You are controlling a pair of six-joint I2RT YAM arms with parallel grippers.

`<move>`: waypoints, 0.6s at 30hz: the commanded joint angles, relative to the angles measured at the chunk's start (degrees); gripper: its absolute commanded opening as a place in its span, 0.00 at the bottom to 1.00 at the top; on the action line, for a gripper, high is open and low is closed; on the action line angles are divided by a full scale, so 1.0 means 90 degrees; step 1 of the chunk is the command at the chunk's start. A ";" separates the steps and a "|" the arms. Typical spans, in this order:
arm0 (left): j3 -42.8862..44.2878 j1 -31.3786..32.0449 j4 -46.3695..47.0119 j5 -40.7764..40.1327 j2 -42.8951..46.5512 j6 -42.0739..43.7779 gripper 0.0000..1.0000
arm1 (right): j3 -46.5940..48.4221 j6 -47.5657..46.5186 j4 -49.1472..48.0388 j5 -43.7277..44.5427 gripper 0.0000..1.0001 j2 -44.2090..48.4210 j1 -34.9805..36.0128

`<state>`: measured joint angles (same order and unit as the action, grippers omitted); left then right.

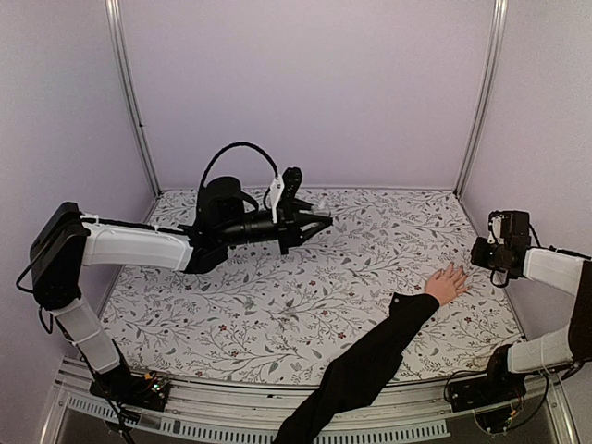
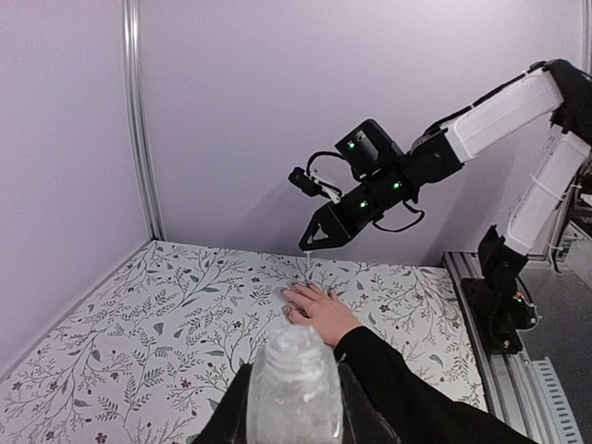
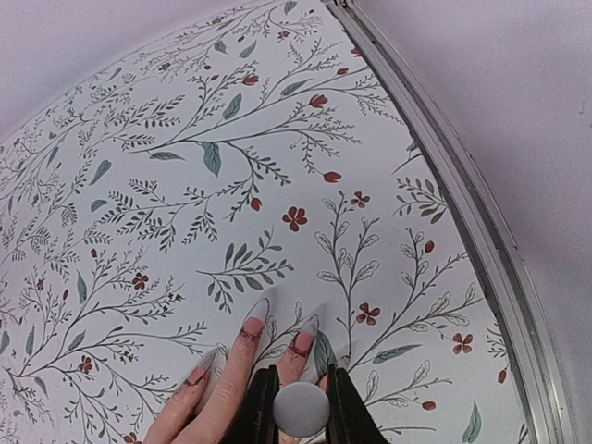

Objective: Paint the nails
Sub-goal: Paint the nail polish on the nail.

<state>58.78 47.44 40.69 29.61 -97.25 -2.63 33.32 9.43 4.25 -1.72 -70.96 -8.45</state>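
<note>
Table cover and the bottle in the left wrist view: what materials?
The table cover looks like matte printed fabric or paper: floral pattern, no glare; which, I cannot tell. The bottle is probably translucent plastic: pale, cloudy, light showing through.

Floral-print cloth [image 1: 277, 287] across whole work area, leaves & red flowers. Lilac walls [image 1: 305, 83] behind, metal posts [image 1: 129, 92] at corners. Clear bottle [image 2: 294, 388] at btm of left wrist view; round pale cap [image 3: 301, 404] btm of right.
</note>
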 commanded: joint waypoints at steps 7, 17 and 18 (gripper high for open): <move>0.0178 -0.0073 0.0011 0.0065 -0.0103 0.0017 0.00 | 0.0073 0.0025 0.0191 0.0161 0.00 0.0038 -0.0047; 0.0175 -0.0067 0.0225 0.0125 -0.0236 -0.0095 0.00 | 0.0115 0.0481 0.0826 0.0158 0.00 0.0683 -0.0048; 0.0177 -0.0074 0.0247 0.0137 -0.0244 -0.0109 0.00 | 0.0116 0.0507 0.0835 0.0360 0.00 0.0725 -0.0048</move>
<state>59.11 47.44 40.97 29.78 -98.02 -2.85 33.34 11.57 9.96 -1.50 -68.07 -8.45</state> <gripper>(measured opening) 0.214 0.133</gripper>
